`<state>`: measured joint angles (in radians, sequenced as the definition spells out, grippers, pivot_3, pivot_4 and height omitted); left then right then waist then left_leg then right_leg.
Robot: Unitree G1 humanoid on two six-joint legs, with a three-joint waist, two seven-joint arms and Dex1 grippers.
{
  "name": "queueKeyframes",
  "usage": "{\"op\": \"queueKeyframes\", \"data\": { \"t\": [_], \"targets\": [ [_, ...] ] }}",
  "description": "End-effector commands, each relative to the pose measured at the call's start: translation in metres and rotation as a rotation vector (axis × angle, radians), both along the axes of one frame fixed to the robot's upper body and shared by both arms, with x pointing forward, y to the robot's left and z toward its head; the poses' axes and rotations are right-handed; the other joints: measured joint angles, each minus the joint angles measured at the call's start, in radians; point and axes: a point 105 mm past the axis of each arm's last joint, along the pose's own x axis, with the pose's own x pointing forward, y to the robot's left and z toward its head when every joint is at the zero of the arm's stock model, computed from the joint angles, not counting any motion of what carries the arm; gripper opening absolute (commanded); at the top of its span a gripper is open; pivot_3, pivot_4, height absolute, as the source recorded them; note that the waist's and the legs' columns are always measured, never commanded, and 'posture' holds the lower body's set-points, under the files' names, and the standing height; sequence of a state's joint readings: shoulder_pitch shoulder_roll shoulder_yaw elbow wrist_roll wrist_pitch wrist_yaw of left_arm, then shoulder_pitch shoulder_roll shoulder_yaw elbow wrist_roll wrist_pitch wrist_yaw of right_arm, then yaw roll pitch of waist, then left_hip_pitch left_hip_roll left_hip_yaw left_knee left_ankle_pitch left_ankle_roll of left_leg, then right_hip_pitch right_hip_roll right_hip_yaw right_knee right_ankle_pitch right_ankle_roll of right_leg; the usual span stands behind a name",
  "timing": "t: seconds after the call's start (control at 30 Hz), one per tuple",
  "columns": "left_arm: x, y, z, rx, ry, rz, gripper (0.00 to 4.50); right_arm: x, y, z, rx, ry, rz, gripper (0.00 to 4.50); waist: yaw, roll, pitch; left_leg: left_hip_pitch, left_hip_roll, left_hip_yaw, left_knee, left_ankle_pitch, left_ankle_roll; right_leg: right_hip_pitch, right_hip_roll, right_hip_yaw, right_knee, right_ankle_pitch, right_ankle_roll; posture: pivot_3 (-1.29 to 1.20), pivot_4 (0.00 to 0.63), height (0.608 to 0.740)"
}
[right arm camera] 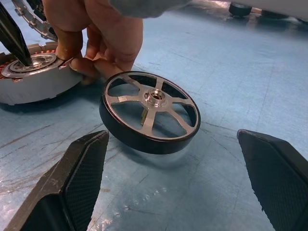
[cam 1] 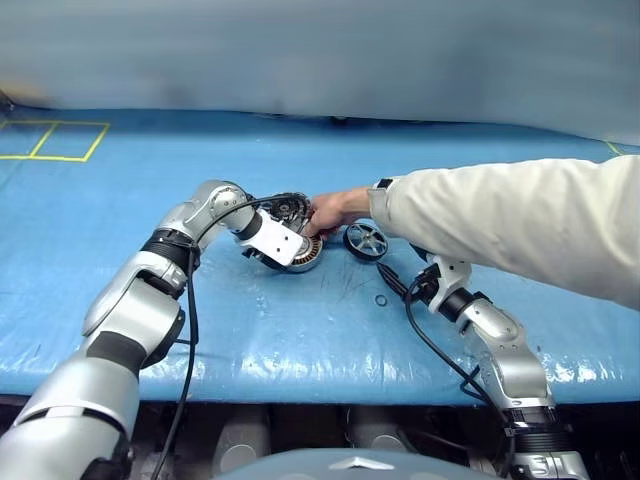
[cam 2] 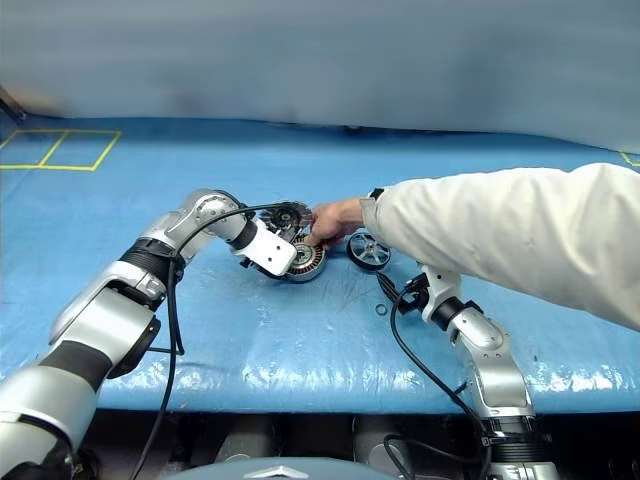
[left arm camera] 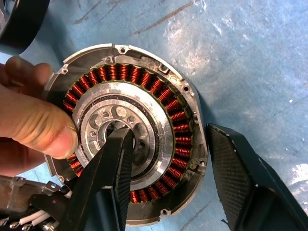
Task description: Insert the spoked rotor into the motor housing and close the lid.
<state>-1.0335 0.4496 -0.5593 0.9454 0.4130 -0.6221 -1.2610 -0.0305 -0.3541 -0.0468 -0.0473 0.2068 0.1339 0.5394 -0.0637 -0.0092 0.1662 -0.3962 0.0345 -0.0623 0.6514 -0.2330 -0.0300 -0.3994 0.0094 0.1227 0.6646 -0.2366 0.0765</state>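
The left end effector [left arm camera: 168, 163] grips the housing [left arm camera: 144, 96] wall while a hand [cam 1: 330, 212] steadies it. The rotor [right arm camera: 150, 111] lies at its 3 o'clock, before the wide right end effector [right arm camera: 178, 183]. Grasp the rim squarely, keeping it level.

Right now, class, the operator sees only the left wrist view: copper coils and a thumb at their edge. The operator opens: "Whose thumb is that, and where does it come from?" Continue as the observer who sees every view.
Observer: It is a person's hand. The arm, in a white sleeve, reaches in from the robot's right and holds the edge of the motor housing.
Operator: Is my other gripper on the wheel yet?
Observer: No. The right gripper is open just short of the spoked rotor, which rests on the blue table beside the housing with no gripper on it.
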Motion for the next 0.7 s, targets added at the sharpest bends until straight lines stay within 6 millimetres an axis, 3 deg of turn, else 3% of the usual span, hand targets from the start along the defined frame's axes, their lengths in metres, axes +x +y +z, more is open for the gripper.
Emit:
{"op": "queueKeyframes", "data": {
  "t": [0.03, 0.33, 0.37, 0.53, 0.7],
  "targets": [
    [-0.0081, 0.0028, -0.0135, 0.050, 0.031, -0.036, 2.01, 0.0028, 0.0004, 0.0161, 0.000, -0.067, 0.004, 4.50, 0.000, 0.000, 0.000, 0.000, 0.000, 0.000, 0.000, 0.000, 0.000, 0.000, 0.000, 0.000, 0.000, 0.000, 0.000, 0.00, 0.150, 0.740],
    [-0.0094, 0.0038, -0.0122, 0.049, 0.032, -0.045, 2.01, 0.0044, 0.0013, 0.0156, 0.001, -0.065, 0.009, 4.50, -0.007, 0.000, 0.000, 0.001, 0.000, 0.001, 0.002, 0.001, 0.001, 0.000, 0.000, 0.001, 0.001, -0.001, -0.003, 0.00, 0.150, 0.740],
    [-0.0096, 0.0046, -0.0124, 0.051, 0.033, -0.044, 2.73, 0.0047, 0.0016, 0.0157, 0.001, -0.065, 0.010, 4.50, -0.009, 0.000, 0.000, 0.001, 0.000, 0.001, 0.002, 0.002, 0.001, 0.001, 0.000, 0.001, 0.001, -0.001, -0.004, 0.00, 0.150, 0.740],
    [-0.0081, 0.0079, -0.0124, 0.056, 0.008, -0.043, 4.24, 0.0053, 0.0024, 0.0157, 0.002, -0.064, 0.014, 4.50, -0.013, 0.000, 0.000, 0.001, 0.000, 0.001, 0.003, 0.003, 0.003, 0.001, 0.001, 0.002, 0.003, -0.001, -0.004, 0.00, 0.150, 0.740],
    [-0.0030, 0.0060, -0.0080, 0.013, -0.038, -0.026, 4.24, 0.0062, 0.0041, 0.0151, 0.004, -0.062, 0.019, 4.50, -0.022, -0.001, 0.001, 0.001, 0.000, 0.001, 0.003, 0.003, 0.003, 0.001, 0.001, 0.002, 0.003, -0.001, -0.004, 0.00, 0.150, 0.740]
  ]
}}
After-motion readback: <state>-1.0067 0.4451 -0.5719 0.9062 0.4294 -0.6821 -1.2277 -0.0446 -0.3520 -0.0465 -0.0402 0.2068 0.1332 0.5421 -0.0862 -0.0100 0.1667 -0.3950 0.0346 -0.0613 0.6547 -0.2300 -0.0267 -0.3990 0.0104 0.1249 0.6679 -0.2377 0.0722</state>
